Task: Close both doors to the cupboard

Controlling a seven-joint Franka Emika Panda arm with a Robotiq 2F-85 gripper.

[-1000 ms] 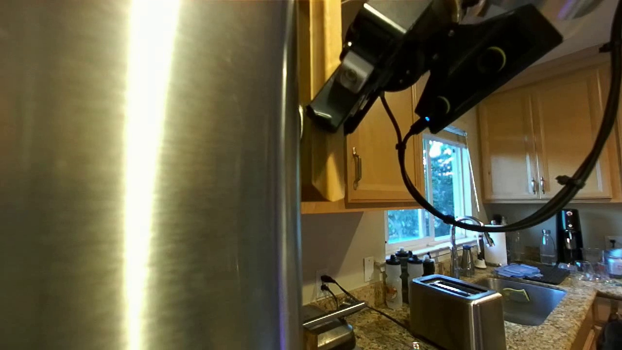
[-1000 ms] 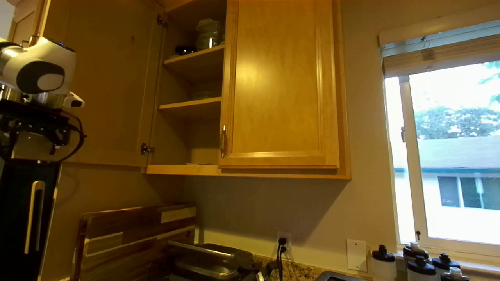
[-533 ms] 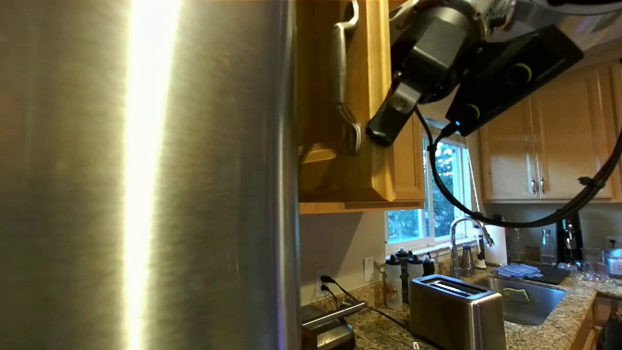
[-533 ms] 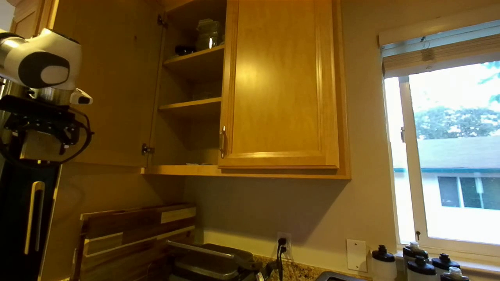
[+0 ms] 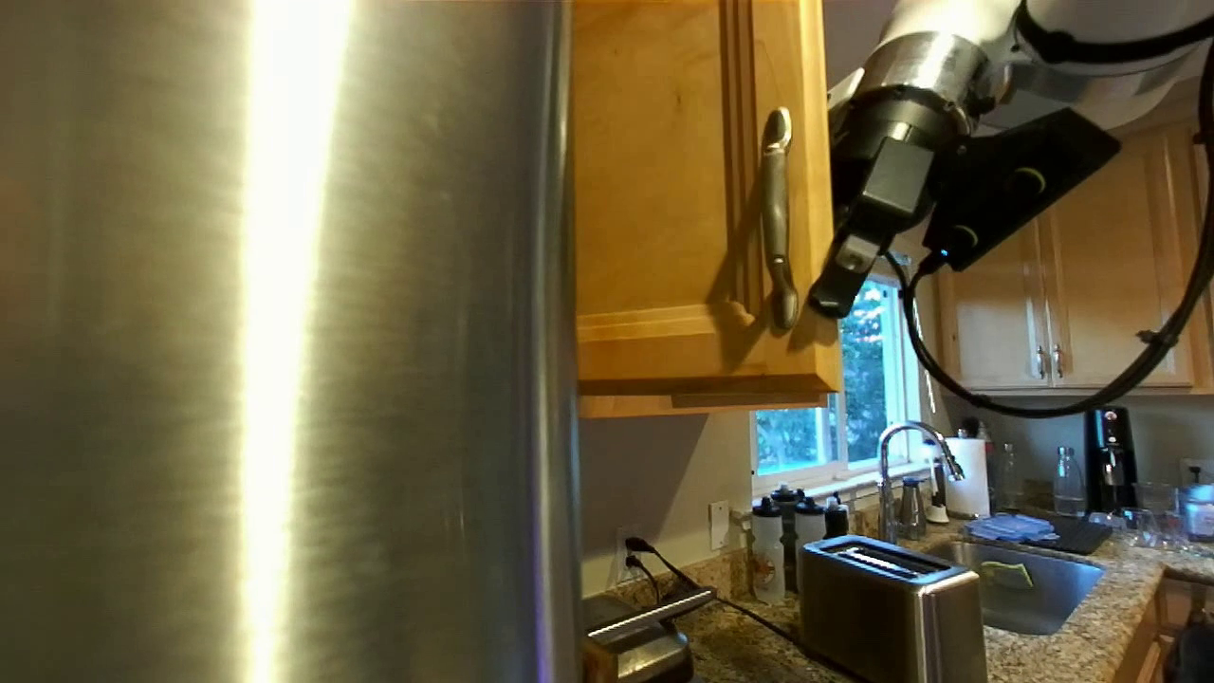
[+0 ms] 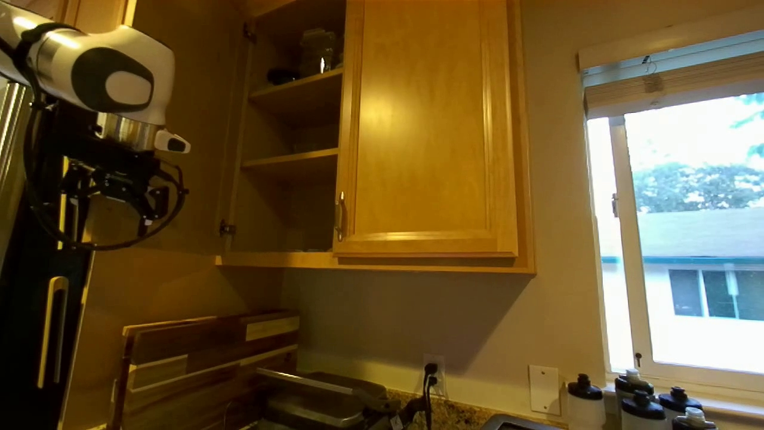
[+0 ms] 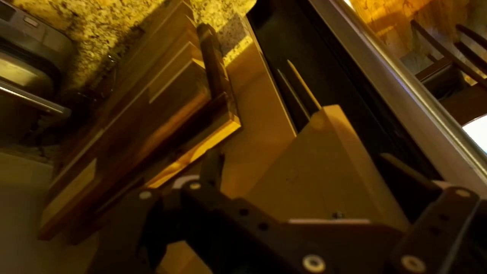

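On the left, the hand [image 7: 302, 156], spread wide around the near edge of the left door [image 6: 203, 119], has come rightward, and the door has swung with it: part of the closing done, I'd say, with plenty left. Beyond, the cupboard [image 6: 280, 260] gapes. Farther right, the right door [image 6: 427, 131] already looks closed.

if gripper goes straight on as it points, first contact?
Probably the open cupboard door, seen between the spread fingers of the gripper in the wrist view. Depth is unclear, so I can't judge the gap.
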